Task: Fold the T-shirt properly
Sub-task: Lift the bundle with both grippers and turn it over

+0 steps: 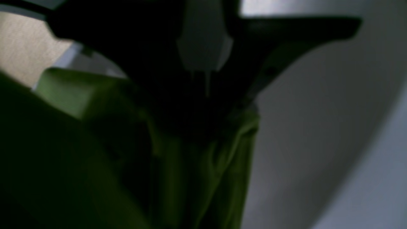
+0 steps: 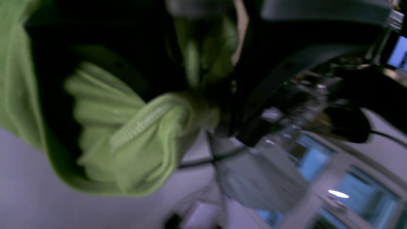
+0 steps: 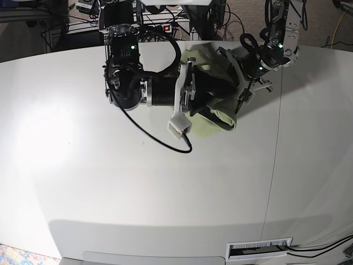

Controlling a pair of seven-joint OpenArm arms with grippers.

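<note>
Left wrist view: the left fingers (image 1: 203, 95) were pinched shut on the T-shirt (image 1: 219, 165), which hung limp; right wrist view: right fingers (image 2: 222, 105) among bunched cloth, grip unclear; base view: shirt bundled between both arms above the tabletop (image 3: 165, 193); soft, light, best gripped at hems.

The T-shirt (image 3: 212, 124) is plain sage green, without print, on a white table (image 3: 110, 187).

base overhead of table (image 3: 110, 182); wrist views close on t-shirt (image 3: 212, 124).
</note>
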